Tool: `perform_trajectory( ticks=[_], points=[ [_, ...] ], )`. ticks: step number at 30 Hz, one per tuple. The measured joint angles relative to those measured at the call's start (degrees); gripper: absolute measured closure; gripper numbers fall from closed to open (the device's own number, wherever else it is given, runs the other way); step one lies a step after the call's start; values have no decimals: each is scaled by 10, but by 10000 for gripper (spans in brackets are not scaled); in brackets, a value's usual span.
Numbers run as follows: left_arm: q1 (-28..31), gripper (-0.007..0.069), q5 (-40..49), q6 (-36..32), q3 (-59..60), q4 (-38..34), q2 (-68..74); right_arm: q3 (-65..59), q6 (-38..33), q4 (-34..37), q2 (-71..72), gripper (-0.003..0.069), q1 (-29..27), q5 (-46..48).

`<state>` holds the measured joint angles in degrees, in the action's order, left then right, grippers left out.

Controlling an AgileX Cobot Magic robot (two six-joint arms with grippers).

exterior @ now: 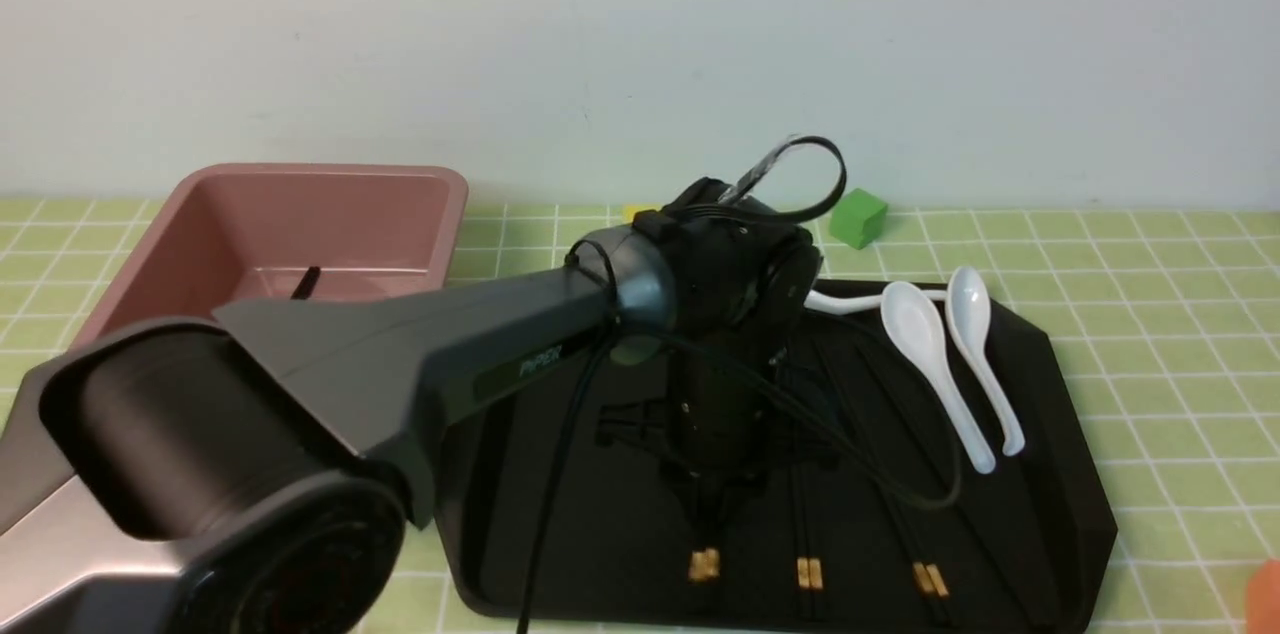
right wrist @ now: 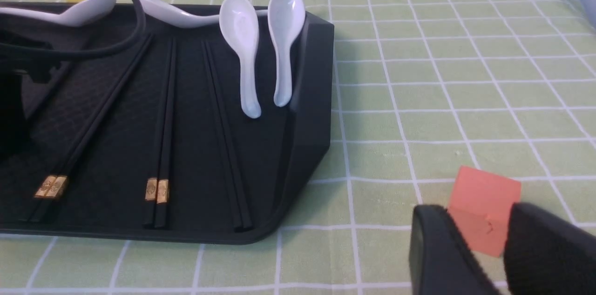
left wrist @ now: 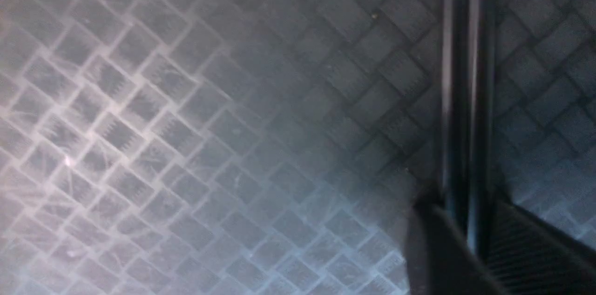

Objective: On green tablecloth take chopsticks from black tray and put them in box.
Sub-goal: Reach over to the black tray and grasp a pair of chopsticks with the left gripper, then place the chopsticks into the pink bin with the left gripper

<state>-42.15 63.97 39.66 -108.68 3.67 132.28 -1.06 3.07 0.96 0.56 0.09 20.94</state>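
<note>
left gripper [left wrist: 468,239] narrow, pinching one pair of chopsticks [left wrist: 461,99] low on tray [left wrist: 186,146]. right gripper [right wrist: 477,220] part open, orange cube [right wrist: 484,192] showing in its gap, contact unclear. left arm [exterior: 450,344] label, faint: "piper".

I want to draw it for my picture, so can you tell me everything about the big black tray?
The black tray is wide, flat and matte, with cut corners, a low raised rim and a woven-looking floor. It lies on the green tablecloth, right of the pink box. Three pairs of black chopsticks with gold bands lie on it, and white spoons rest at its far right. The left gripper is down on it, jaws hugging one pair.
</note>
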Motion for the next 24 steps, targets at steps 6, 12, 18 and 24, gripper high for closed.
perform_trajectory(
  ticks=[6,12,18,24],
  points=[
    [1,512,54,-25,-38,-16,-17,0,0,0,0,419,0,0],
    [3,512,59,-121,-93,-12,-124,0,0,0,0,419,0,0],
    [98,512,70,-163,-82,-7,-231,0,0,0,0,419,0,0],
    [241,512,72,-163,-14,2,-255,0,0,0,0,419,0,0]
  ],
)
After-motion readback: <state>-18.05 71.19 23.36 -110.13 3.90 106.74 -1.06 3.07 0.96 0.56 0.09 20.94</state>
